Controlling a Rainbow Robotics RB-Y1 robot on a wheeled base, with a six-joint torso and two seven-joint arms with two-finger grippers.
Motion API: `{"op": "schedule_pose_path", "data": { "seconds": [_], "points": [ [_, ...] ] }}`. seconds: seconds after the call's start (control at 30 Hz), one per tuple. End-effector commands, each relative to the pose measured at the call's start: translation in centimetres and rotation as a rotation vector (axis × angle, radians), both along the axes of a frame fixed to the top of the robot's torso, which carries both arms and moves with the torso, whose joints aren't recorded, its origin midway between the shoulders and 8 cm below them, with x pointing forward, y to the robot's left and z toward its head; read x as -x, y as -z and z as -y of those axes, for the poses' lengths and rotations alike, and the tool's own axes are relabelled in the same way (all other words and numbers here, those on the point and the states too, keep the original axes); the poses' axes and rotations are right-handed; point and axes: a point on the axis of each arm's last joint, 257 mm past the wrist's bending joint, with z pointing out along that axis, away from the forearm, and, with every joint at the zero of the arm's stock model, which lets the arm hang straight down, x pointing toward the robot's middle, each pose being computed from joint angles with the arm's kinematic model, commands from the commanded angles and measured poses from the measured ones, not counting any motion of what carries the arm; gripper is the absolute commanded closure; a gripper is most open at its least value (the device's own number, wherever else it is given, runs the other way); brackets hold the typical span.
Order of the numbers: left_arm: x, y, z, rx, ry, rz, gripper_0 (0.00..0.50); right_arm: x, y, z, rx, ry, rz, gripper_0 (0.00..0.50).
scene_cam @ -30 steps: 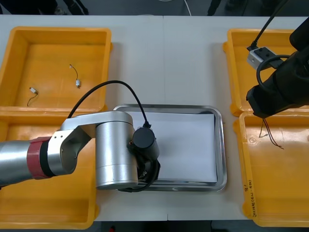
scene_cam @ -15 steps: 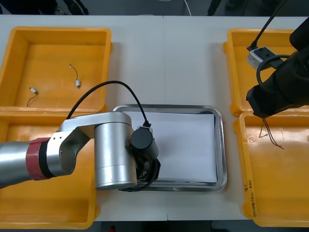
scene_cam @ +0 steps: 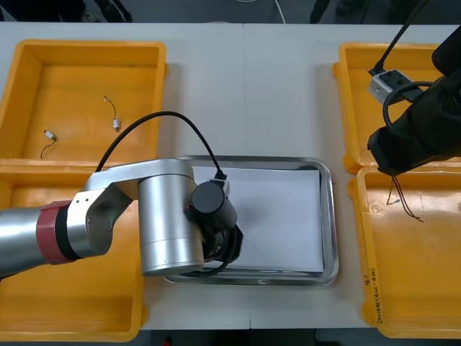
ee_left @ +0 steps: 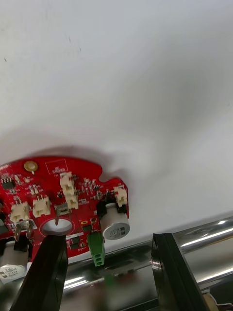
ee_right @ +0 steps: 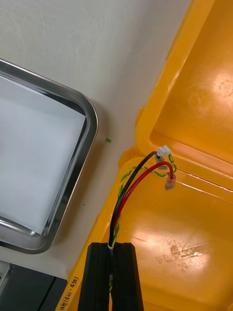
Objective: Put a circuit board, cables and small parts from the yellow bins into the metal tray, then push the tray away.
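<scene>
Over metal tray [scene_cam: 328, 216] near-left corner: left hand [ee_left: 109, 243] spread wide, gripping nothing; circuit board [ee_left: 63, 204] flat on white liner just beside rim (looks released). Right hand [ee_right: 114, 249] pinches 1 cable [ee_right: 133, 182] above near-right yellow bin [scene_cam: 418, 288], likely parked clear until tray frees up.

circuit board [ee_left: 63, 204]: red, white sockets, green block | metal tray [scene_cam: 330, 216]: shiny silver rim, white inside | cable [ee_right: 116, 216]: black, red and twisted yellow-green strands | yellow bins [scene_cam: 86, 50]: plain yellow | table [scene_cam: 245, 86]: pale off-white
</scene>
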Motion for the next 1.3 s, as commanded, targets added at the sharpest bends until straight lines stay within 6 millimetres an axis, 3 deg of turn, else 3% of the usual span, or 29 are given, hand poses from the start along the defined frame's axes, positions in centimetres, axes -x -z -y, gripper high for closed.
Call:
{"op": "schedule_pose_path", "data": {
  "seconds": [0.03,0.37,0.77,0.97,1.3],
  "points": [
    [-2.1,-2.8,-0.3,0.08,-0.12,0.018,0.0,-0.3,-0.8,-1.7,0.004,-0.073,0.024,0.5],
    [-4.3,-7.1,-1.9,0.065,-0.17,0.045,0.0,0.5,0.8,-5.7,0.028,-0.177,0.025,0.5],
    [-6.2,-12.8,-4.5,0.078,-0.233,0.061,0.0,2.7,5.2,-11.2,0.033,-0.358,-0.003,0.5],
    [-7.1,-16.0,-7.3,0.054,-0.236,0.07,0.0,3.7,6.4,-13.3,0.09,-0.538,0.006,0.5],
    [-7.9,-20.5,-13.0,-0.001,-0.224,0.1,0.0,4.4,9.0,-14.8,0.22,-0.769,0.019,0.5]
  ]
}}
